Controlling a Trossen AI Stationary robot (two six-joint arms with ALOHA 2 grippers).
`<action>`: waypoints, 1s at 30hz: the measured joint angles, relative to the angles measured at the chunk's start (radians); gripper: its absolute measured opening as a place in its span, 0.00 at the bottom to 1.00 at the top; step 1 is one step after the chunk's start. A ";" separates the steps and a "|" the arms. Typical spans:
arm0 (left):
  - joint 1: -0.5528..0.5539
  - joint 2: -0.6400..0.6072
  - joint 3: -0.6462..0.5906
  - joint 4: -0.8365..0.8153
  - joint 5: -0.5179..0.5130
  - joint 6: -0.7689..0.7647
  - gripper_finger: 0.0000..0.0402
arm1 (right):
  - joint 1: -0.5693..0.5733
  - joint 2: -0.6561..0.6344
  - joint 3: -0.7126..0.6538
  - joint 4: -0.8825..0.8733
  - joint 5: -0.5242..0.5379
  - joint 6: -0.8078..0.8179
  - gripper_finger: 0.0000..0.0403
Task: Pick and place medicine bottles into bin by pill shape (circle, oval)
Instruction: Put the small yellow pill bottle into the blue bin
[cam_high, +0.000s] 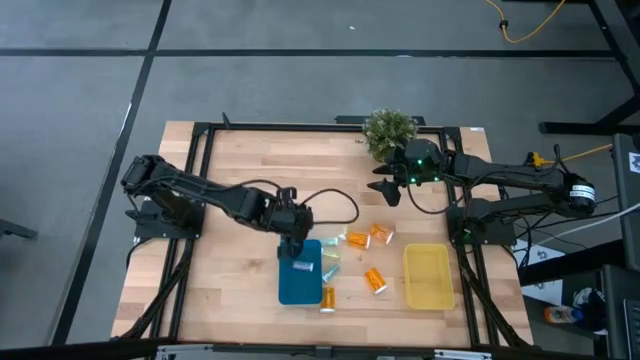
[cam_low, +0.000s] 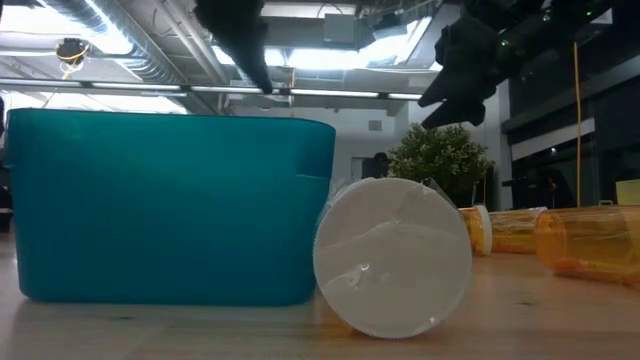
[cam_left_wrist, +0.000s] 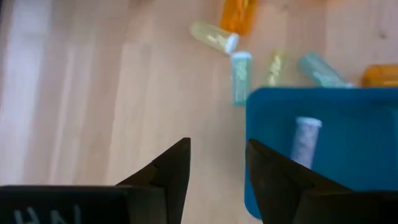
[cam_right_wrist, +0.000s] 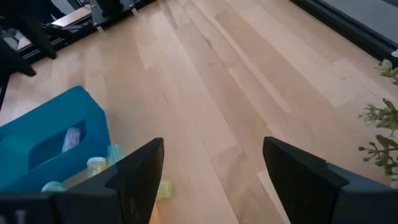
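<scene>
Overhead, left claw (cam_high: 293, 247) narrowly parted at blue bin (cam_high: 300, 283) edge, right claw (cam_high: 385, 186) wide.

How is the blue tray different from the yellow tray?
The blue tray has one pale bottle lying in it; the yellow tray holds nothing that shows. The blue tray sits under the left gripper, while the yellow tray sits off to the right with no gripper above it. Both are shallow rectangles with rounded corners, about the same size, on the wooden table.

A pale bottle (cam_left_wrist: 305, 140) lay in the blue bin (cam_high: 299, 281); orange bottles (cam_high: 375, 280) lay between it and the yellow bin (cam_high: 428, 277), from the tabletop's middle toward its front.
</scene>
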 joint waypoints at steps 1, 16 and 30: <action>0.009 -0.016 -0.022 0.008 0.025 0.000 0.37 | 0.000 0.000 0.000 -0.004 0.000 0.001 0.69; 0.057 -0.439 -0.531 0.469 0.070 0.042 0.37 | 0.000 0.000 0.000 0.002 0.002 -0.064 0.69; 0.132 -0.680 -0.841 0.886 0.071 0.105 0.37 | 0.055 0.088 -0.099 0.360 -0.385 -0.263 0.69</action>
